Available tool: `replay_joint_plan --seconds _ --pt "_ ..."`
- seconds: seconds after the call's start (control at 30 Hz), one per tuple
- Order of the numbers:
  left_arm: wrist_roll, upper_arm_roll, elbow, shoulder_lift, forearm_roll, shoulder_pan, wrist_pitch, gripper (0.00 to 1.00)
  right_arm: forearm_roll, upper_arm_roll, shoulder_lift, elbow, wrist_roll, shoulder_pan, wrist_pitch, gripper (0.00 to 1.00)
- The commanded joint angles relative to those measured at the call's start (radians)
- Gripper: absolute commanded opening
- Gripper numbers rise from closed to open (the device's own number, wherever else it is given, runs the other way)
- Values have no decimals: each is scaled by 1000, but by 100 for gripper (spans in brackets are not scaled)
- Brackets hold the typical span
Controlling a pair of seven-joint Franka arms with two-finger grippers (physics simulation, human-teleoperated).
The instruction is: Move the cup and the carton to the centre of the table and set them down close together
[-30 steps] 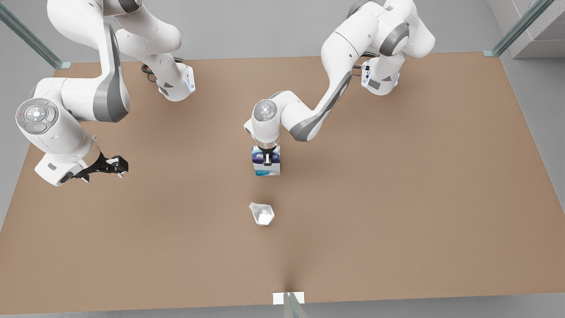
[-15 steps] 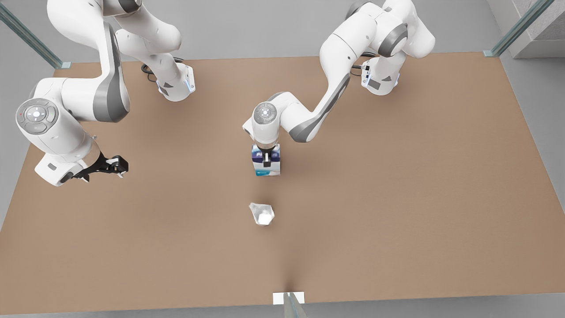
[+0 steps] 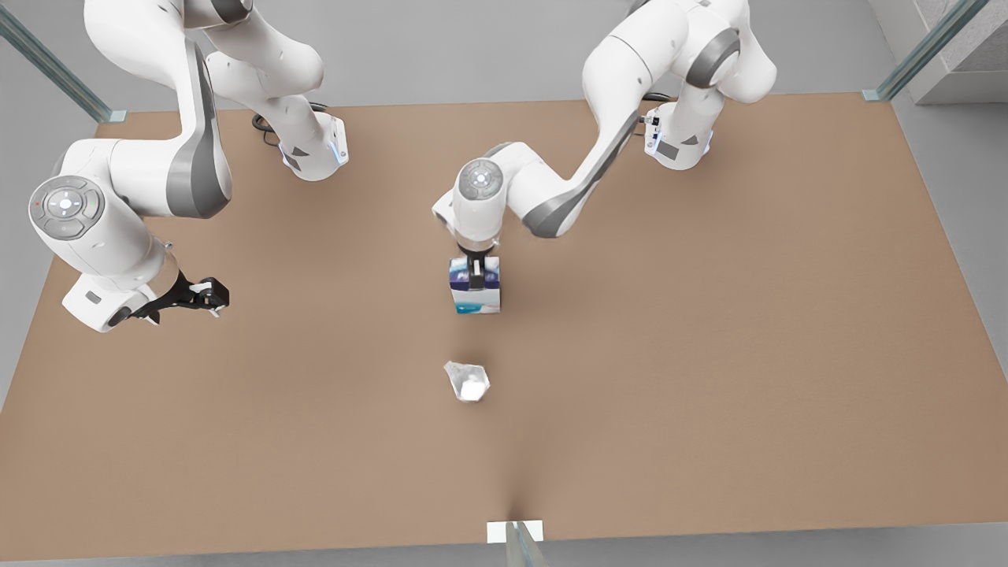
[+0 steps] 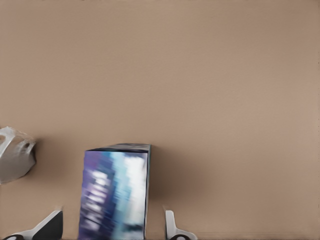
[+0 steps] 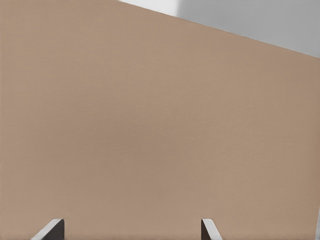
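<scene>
Carton (image 3: 475, 293) upright, white/blue, L jaws open round it

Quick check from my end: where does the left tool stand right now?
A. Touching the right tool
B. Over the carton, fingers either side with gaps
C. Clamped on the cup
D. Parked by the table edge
B: the left tool sits over the carton, and its fingers flank the box with visible gaps.
</scene>
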Motion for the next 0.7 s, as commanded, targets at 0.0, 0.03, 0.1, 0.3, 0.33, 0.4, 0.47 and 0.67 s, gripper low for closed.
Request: replay_joint_plan --seconds 0.0,0.03,0.1,0.3,0.33,0.4,0.47,0.67 --pt "0 0 -1 -9 -16 0 -5 100 0 0 0 0 0 0 0 100" --pt "-2 0 0 -19 -22 1 -19 100 0 -2 0 0 0 0 -2 100" --pt "-47 24 15 -40 -29 20 -48 100 0 0 0 0 0 -2 -2 100" --pt "-785 331 17 -86 -29 26 -88 99 0 0 0 0 0 -2 -2 100" --pt "-851 334 14 -85 -26 64 -97 99 0 0 1 0 0 -3 0 100" --pt "-900 334 19 -91 -6 178 -128 99 0 0 1 0 0 -3 -2 100" --pt "-897 384 5 -137 -1 285 -129 99 0 0 0 0 -2 -3 -2 100" --pt "-822 295 11 -158 42 647 -200 100 0 0 1 0 -2 -3 -2 100"
